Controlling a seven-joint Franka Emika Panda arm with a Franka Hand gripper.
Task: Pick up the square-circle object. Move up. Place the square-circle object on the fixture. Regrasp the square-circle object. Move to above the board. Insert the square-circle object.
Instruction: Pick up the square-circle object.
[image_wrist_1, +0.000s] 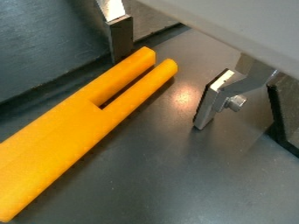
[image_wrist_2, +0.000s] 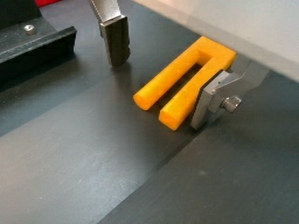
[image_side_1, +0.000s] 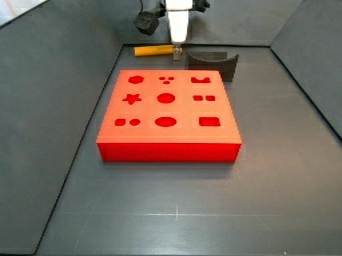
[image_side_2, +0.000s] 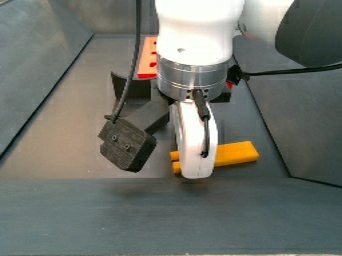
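On the grey floor behind the board (image_side_1: 168, 110), near the fixture (image_side_1: 214, 63), lies the yellow peg (image_wrist_2: 184, 82). The gripper (image_wrist_2: 166, 70) hangs low over it with its fingers (image_wrist_2: 114, 39) spread wide, one each side, holding nothing. If the fingers close off-centre, the peg could twist or slide away.

The white arm's hand (image_wrist_2: 163, 74) has silver plate fingers (image_wrist_2: 214, 102) with dark pads.
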